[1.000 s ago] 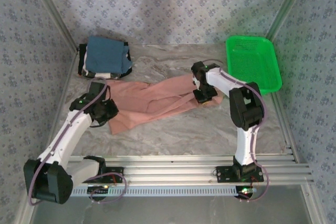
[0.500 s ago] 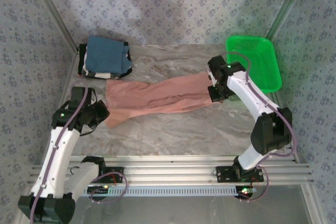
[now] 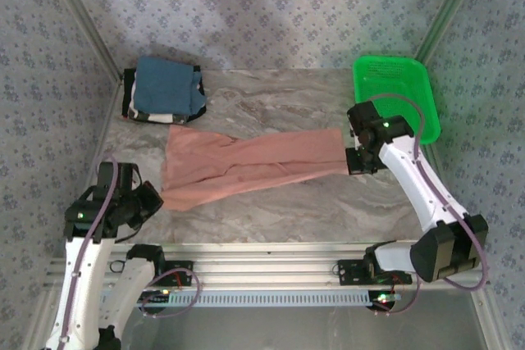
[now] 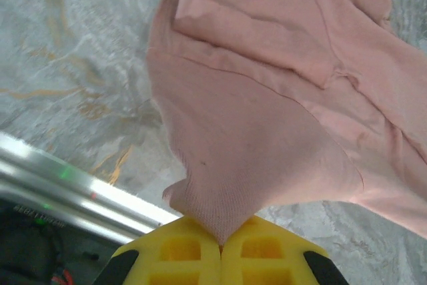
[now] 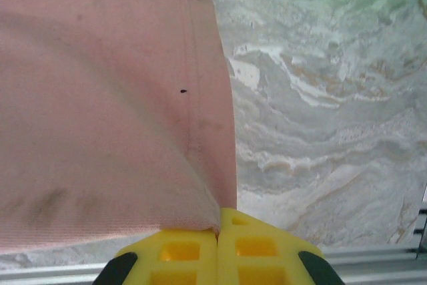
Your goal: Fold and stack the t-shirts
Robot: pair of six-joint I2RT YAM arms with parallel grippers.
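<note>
Top external view: pink shirt (image 3: 246, 165) lies drawn out left to right across the middle of the counter (image 3: 287, 104), spanning between the two arms. Left hand (image 3: 152, 199) is at its near-left corner, right hand (image 3: 354, 161) at its right edge. Folded stack (image 3: 164, 92), blue on top with dark and white beneath, sits at far left, just beyond the pink shirt. Green basket (image 3: 394, 100) is at far right, apart from the cloth.

Left wrist view: left hand (image 4: 220, 248) is pinched tight on a corner of the pink shirt (image 4: 280, 118), with the knit bunched to a point between the yellow fingers. A sleeve lies flopped over the body. Metal rail (image 4: 67, 185) is near the grip.

Right wrist view: right hand (image 5: 217, 245) is clamped on the hem corner of the pink shirt (image 5: 100, 118). The stitched hem runs straight away from the grip, and there is bare counter (image 5: 320, 131) alongside.

Handling, as judged:
- Light, limp knit with no stiffness. It will sag and crease wherever it is unsupported.
- Likely slides easily on the smooth counter, so dragging flat should work.
- It stretches, so an uneven pull would skew it.
- Best holds are hems and corners, where doubled, stitched cloth gives the fingers bite.
- Long wrinkles run through the middle and no tidy fold is made yet.
</note>
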